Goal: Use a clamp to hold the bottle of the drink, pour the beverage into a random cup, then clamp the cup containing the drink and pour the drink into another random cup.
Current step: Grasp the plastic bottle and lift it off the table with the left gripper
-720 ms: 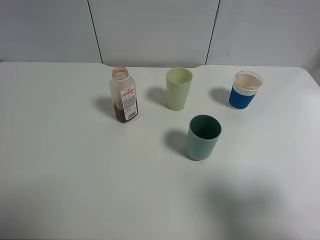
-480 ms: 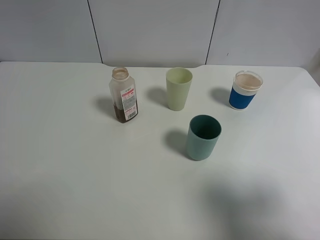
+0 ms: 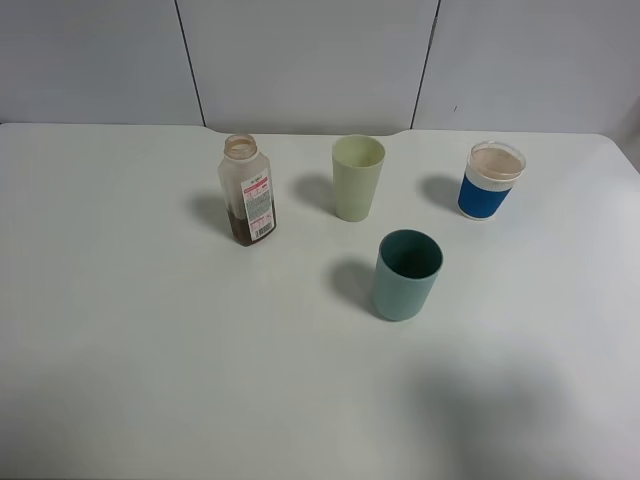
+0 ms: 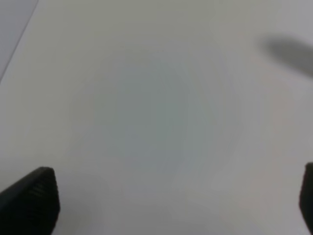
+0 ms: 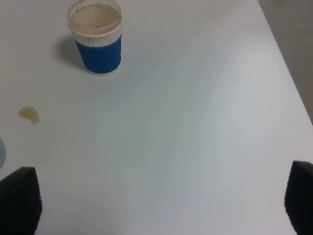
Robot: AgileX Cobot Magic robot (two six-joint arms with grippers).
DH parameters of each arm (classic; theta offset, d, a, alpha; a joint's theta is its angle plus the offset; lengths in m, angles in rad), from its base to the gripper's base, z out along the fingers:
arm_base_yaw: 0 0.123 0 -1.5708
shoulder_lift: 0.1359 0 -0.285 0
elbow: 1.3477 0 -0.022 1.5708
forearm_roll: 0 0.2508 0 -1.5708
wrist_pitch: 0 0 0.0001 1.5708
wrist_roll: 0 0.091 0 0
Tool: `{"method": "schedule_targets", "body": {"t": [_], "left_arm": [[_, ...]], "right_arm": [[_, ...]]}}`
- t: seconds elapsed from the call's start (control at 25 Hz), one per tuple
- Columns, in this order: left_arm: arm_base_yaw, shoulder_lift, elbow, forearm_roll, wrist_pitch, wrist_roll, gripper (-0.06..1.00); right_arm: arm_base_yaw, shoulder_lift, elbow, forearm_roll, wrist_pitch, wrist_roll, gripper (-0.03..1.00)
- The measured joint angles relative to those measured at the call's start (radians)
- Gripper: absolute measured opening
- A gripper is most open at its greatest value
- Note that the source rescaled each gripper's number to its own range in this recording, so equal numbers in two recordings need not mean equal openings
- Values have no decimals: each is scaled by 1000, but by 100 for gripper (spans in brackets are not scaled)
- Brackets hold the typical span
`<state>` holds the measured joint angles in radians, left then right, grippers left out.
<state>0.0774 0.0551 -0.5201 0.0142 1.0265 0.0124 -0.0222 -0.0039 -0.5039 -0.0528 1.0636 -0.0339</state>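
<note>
Nothing moved, left end effector (image 4: 168,200), right end effector (image 5: 160,200) wide, bottle (image 3: 247,190) well apart

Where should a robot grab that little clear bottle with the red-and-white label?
Probably around the flat-sided body of the small clear plastic bottle, below its round neck, coming level from the left of the high view. It stands upright and uncapped, and the pale green plastic tumbler stands on its right.

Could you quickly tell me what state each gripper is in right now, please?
Left black-tipped gripper: open, holding nothing.
Right black-tipped gripper: open, holding nothing.
</note>
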Motion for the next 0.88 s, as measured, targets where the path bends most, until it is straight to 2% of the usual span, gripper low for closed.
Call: {"method": "schedule_targets", "body": {"t": [0.36, 0.68, 0.88], "left_arm": [[0, 230, -28, -5, -185, 33, 100], [0, 527, -28, -14, -330, 53, 100], [0, 724, -28, -61, -406, 106, 100]], "right_arm": [[0, 0, 0, 0, 0, 0, 100], [0, 0, 0, 0, 0, 0, 100], [0, 0, 0, 0, 0, 0, 100]]}}
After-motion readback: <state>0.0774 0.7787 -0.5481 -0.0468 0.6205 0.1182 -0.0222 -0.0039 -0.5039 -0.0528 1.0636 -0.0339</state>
